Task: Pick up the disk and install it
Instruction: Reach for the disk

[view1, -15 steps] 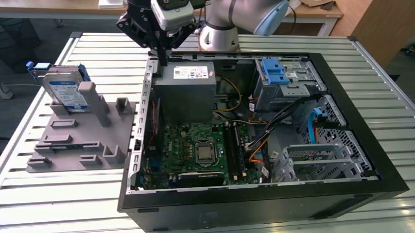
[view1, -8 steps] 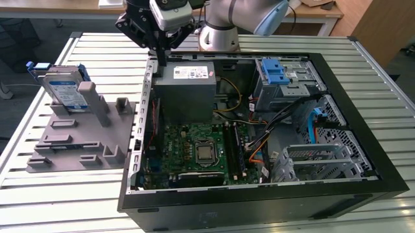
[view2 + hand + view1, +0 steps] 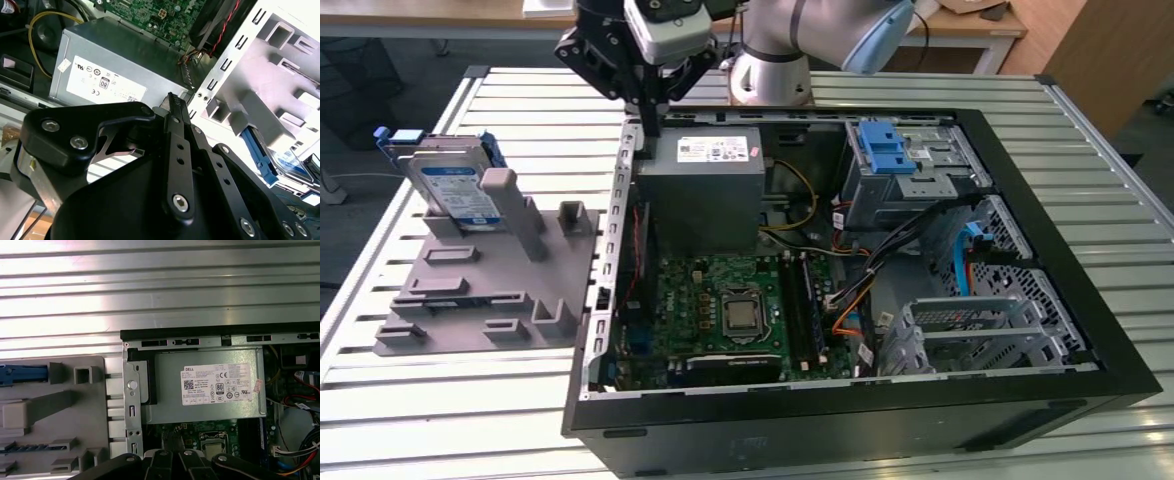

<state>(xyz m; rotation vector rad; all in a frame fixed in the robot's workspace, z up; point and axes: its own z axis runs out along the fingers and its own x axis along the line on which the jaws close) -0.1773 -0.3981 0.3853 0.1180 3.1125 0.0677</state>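
The disk (image 3: 454,188), silver-grey with a blue-and-white label and a blue bracket, stands upright in a slot at the far end of the grey holder (image 3: 480,290), at the exterior view's left. Its blue bracket edge (image 3: 20,374) appears in the first wrist view, and its label side (image 3: 285,162) in the second wrist view. My gripper (image 3: 648,116) hangs above the computer case's wall beside the power supply, well apart from the disk. Its black fingers (image 3: 173,100) are shut with nothing between them.
The open black computer case (image 3: 1067,300) lies on a slatted metal table (image 3: 507,95). Inside are the grey power-supply box (image 3: 707,190), the motherboard (image 3: 734,310), a blue-latched drive cage (image 3: 901,160), a metal bay (image 3: 974,330) and loose cables (image 3: 854,290).
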